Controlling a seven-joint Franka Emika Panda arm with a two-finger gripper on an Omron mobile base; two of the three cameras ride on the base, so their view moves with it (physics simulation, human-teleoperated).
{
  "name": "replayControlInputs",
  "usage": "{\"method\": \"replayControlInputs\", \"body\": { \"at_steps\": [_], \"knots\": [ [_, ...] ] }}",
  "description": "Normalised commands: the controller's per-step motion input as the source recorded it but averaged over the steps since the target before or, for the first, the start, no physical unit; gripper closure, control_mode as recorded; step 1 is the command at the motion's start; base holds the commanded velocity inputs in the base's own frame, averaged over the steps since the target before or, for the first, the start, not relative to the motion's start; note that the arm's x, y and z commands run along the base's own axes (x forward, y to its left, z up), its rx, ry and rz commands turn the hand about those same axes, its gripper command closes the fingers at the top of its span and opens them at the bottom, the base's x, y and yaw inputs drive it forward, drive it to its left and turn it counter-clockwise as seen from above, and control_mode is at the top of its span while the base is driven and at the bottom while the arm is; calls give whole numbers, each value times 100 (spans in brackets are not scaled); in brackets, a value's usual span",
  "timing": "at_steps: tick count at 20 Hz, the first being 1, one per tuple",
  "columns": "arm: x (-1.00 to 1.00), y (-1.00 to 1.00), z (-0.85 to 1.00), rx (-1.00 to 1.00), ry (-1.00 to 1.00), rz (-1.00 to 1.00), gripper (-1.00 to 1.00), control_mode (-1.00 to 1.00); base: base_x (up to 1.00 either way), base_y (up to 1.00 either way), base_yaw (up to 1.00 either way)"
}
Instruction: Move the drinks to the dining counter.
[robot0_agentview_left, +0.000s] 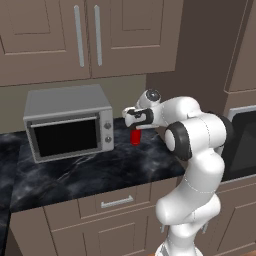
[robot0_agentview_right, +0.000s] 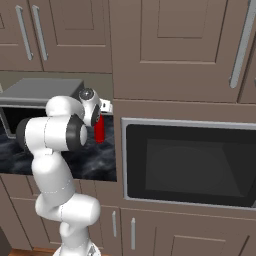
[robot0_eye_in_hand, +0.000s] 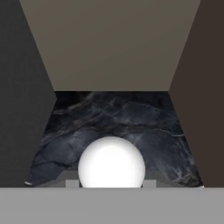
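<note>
While the slim red bottle (robot0_agentview_left: 135, 137) stands upright on the black marble worktop (robot0_agentview_left: 90, 172) over the brown drawer cabinets, between the grey microwave (robot0_agentview_left: 67, 122) and the tall brown cabinet side, the task looks to be at an early point for this drink: it has not left this worktop. The dining counter and the other drinks are not in these pictures, so I cannot judge how many have been moved.

The gripper (robot0_agentview_left: 134, 123) sits right on top of the bottle, pointing down, with the bottle's red body hanging out below the hand. In the right base view the same bottle (robot0_agentview_right: 99, 129) shows beneath the hand (robot0_agentview_right: 98, 111), close to the wall oven (robot0_agentview_right: 187, 165). In the hand view the bottle's white cap (robot0_eye_in_hand: 111, 162) sits centred between the two grey fingertips (robot0_eye_in_hand: 72, 183), which stand close at its flanks; I cannot tell whether they press on it, so a firm hold is not confirmed.

The arm rises from the base, bends sharply at the elbow (robot0_agentview_left: 180, 140) and reaches forward and left, the forearm roughly level and the wrist folded down over the bottle. What is left, by my reckoning: securing the grip, lifting, and carrying it to the dining counter.
</note>
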Motion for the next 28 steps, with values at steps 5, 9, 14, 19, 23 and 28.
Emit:
{"method": "replayControlInputs", "body": {
  "at_steps": [5,9,14,19,23,28],
  "knots": [
    [0,0,0,0,0,0,100,-100,0,0,0],
    [2,0,3,0,1,0,100,-100,0,0,0],
    [0,0,25,0,1,0,100,-100,0,0,0],
    [-28,0,35,0,0,0,100,-100,0,0,0],
    [-61,0,10,0,0,0,100,-100,0,0,0],
    [-78,0,3,0,0,0,100,-100,0,0,0]
  ]
}}
